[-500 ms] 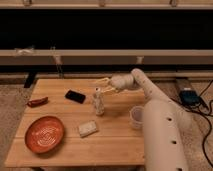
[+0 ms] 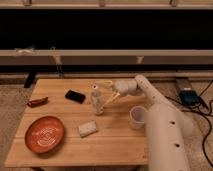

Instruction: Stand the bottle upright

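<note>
Wooden worktop before dark shelving: your bottle stands near its middle, long axis vertical and cap up, so the task looks done. Your claw sits just right of it, fingers spread apart, tips by the bottle's side; whether they touch, you cannot tell. Against half a second ago, the bottle's top has tipped a little to the left and the claw has barely shifted.

A low wooden surface stands on speckled beige carpet in dim, warm light. Behind it, pale horizontal rails cross a black backdrop. Dark cables and a small blue box lie on the floor at right. The gripper hangs over the surface's middle.
</note>
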Controlling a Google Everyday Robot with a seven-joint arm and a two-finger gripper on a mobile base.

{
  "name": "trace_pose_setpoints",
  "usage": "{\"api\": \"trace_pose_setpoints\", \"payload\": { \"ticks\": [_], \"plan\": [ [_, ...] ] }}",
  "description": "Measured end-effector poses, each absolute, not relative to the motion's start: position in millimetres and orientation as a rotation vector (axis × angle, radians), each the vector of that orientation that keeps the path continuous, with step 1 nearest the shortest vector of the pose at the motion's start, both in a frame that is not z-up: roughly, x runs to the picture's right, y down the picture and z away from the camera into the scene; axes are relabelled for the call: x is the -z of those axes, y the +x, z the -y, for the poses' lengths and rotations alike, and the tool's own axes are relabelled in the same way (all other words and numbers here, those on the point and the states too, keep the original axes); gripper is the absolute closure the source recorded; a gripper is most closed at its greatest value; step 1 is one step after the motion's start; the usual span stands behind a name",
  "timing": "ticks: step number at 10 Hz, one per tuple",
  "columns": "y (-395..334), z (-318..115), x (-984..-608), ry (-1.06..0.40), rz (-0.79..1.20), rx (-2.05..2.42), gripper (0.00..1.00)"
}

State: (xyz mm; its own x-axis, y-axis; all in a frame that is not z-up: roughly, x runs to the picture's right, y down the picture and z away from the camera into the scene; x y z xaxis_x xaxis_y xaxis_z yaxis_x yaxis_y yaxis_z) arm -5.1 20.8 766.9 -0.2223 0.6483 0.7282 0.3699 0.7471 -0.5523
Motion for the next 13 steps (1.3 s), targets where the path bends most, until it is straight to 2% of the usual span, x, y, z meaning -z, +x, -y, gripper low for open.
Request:
{"api": "trace_pose_setpoints", "payload": {
  "ticks": [13],
  "plan": [
    [-0.4, -20.8, -763.6, -0.775, 1.822, -0.273, 0.20]
  ]
}}
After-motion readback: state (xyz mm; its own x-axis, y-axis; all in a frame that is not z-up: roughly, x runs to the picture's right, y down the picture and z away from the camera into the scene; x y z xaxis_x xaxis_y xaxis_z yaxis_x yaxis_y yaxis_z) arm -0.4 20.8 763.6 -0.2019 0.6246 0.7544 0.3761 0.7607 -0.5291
